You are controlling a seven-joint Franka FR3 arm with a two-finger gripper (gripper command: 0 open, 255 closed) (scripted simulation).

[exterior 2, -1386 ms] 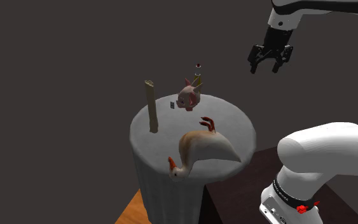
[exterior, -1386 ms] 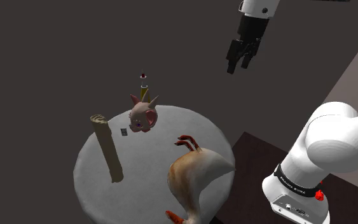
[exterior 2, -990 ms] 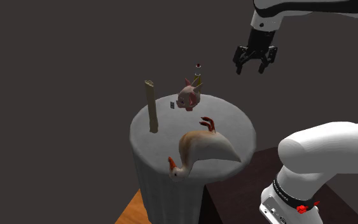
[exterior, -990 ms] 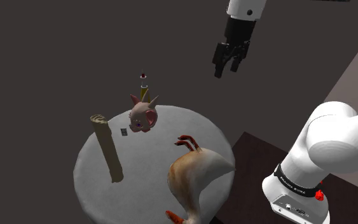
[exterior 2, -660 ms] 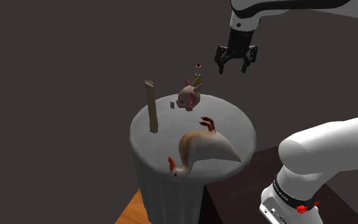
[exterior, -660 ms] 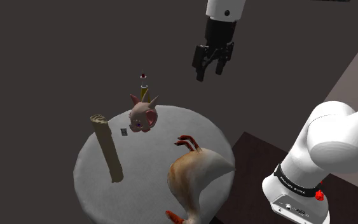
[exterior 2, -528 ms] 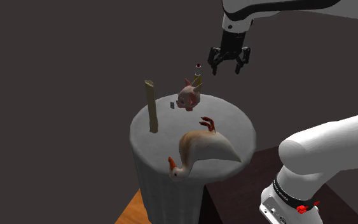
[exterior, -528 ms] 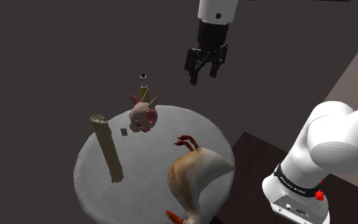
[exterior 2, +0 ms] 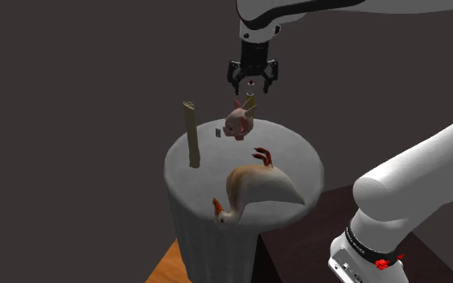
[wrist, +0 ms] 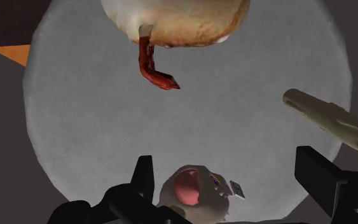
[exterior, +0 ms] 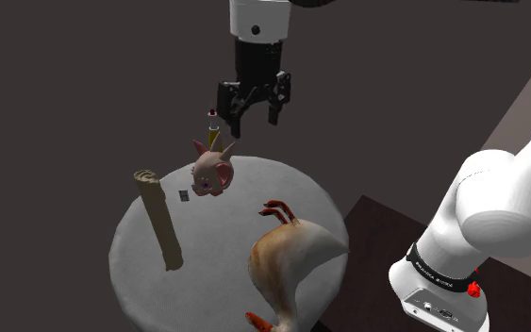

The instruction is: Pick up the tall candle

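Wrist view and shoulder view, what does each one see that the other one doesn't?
Wrist view: an orange patch past the table, and the pig seen from above. Shoulder view: the white arm and the yellow bottle-like thing behind the pig. Both: the grey table, pig, beige post, bird toy and open gripper.

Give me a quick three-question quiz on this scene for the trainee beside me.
1. True or false: the end effector is shut on something.
2. Fill in: the beige stick stands ___ on the table.
3. Which overhangs the table's edge? A) pig B) bird C) beige stick

Key: 1 false, it is open and empty; 2 upright; 3 B.
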